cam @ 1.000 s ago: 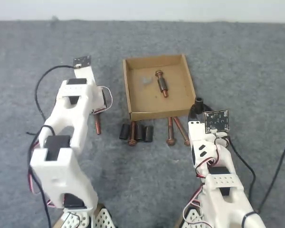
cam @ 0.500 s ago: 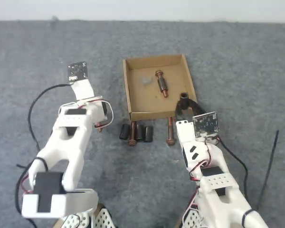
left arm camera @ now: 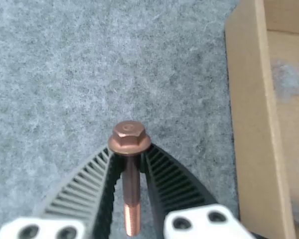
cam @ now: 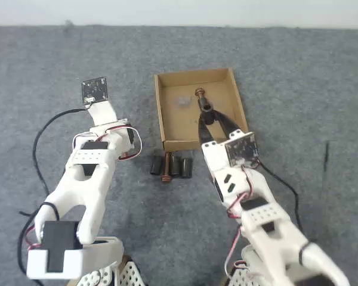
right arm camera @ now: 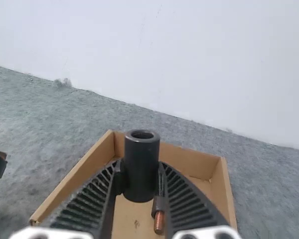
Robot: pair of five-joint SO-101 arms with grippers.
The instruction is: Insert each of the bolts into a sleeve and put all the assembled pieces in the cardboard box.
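Observation:
My left gripper (left arm camera: 130, 164) is shut on a copper bolt (left arm camera: 129, 139), held by its shank above the grey carpet, just beside the cardboard box's wall (left arm camera: 249, 109). My right gripper (right arm camera: 139, 186) is shut on a black sleeve (right arm camera: 141, 162), upright with its bore facing up. In the high view that sleeve (cam: 207, 108) hangs over the cardboard box (cam: 167, 113). An assembled bolt (cam: 198, 93) lies in the box, partly hidden under the gripper; its tip (right arm camera: 158, 222) shows below the sleeve. The left arm (cam: 95, 161) covers its own gripper from above.
In front of the box lie three loose black sleeves (cam: 156, 165) (cam: 175, 165) (cam: 187, 167) and one copper bolt (cam: 166, 167) among them. The right arm (cam: 238, 190) covers the carpet by the box's front right corner. A white wall rises behind the table (right arm camera: 189, 59).
The right arm has swung left and forward, carrying the sleeve from beside the box's front right corner to over the box. The left arm has risen a little with its bolt.

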